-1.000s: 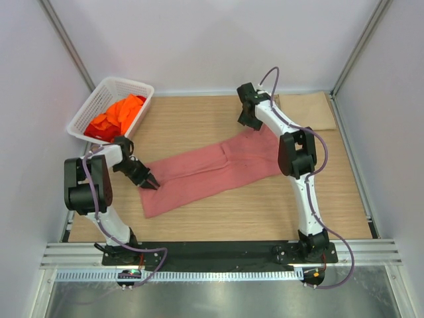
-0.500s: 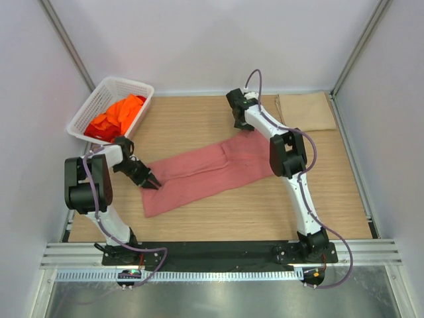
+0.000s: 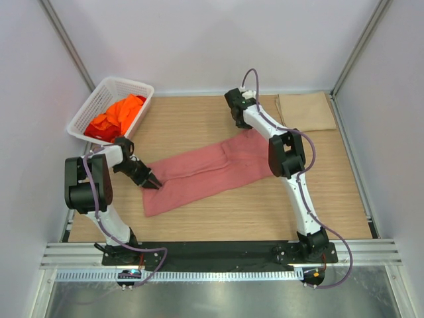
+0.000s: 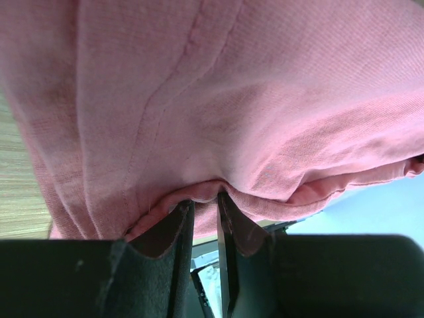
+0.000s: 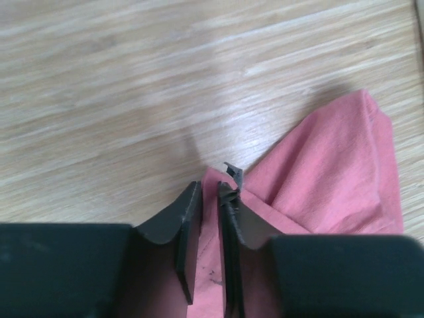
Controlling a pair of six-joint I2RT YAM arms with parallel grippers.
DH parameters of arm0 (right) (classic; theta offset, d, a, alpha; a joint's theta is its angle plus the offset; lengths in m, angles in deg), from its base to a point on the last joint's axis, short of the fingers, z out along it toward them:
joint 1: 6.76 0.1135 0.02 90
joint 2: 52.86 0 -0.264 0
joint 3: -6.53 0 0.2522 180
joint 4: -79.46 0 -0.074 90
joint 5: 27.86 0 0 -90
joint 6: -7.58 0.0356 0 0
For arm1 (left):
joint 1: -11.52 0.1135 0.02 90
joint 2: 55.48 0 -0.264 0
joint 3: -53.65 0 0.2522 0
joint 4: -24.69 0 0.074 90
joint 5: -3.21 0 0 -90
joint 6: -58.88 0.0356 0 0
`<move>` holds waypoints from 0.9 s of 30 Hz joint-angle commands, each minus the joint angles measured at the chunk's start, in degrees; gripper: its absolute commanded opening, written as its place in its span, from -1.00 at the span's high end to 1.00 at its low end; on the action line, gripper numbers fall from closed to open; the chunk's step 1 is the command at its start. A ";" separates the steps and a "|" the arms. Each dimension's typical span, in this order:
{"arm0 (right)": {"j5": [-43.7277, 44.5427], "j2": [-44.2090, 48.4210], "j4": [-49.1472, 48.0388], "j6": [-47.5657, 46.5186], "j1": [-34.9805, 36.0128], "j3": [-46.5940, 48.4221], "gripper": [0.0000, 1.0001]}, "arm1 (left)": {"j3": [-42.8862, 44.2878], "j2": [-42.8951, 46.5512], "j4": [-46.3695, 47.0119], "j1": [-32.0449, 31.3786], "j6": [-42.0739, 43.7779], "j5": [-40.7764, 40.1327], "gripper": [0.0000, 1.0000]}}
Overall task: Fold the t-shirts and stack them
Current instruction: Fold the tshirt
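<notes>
The salmon-pink t-shirt [image 3: 212,172] runs lengthwise from the left pincer [image 4: 204,205], which pinches one end, to the right pincer [image 5: 209,189], nipped onto the opposite corner.

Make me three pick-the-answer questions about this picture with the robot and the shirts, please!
1. Where is the white basket on the table?
A. Far left corner
B. Near right corner
C. The middle

2. What colour is the t-shirt spread across the table?
A. Blue
B. Green
C. Pink

3. What is the left hand doing?
A. Hanging wide open in the air
B. Pinching the t-shirt's edge
C. Lifting the basket

Answers:
1 A, the top view shows it in the far left corner.
2 C, the cloth stretched across the wood is salmon-pink.
3 B, its wrist view shows pink fabric clamped between both fingers.
</notes>
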 commanded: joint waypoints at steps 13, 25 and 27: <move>5.95 9.54 2.52 -1.31 -0.03 1.65 0.97 | -1.02 -0.46 3.24 -0.11 2.09 -0.31 0.57; 4.38 27.55 -2.48 7.39 -0.12 -21.64 0.97 | -1.72 -0.46 2.89 -0.11 2.61 -0.31 0.57; 2.98 28.79 -2.75 8.97 -0.30 -24.89 0.97 | -1.54 -0.55 2.89 -0.02 2.70 -0.22 0.57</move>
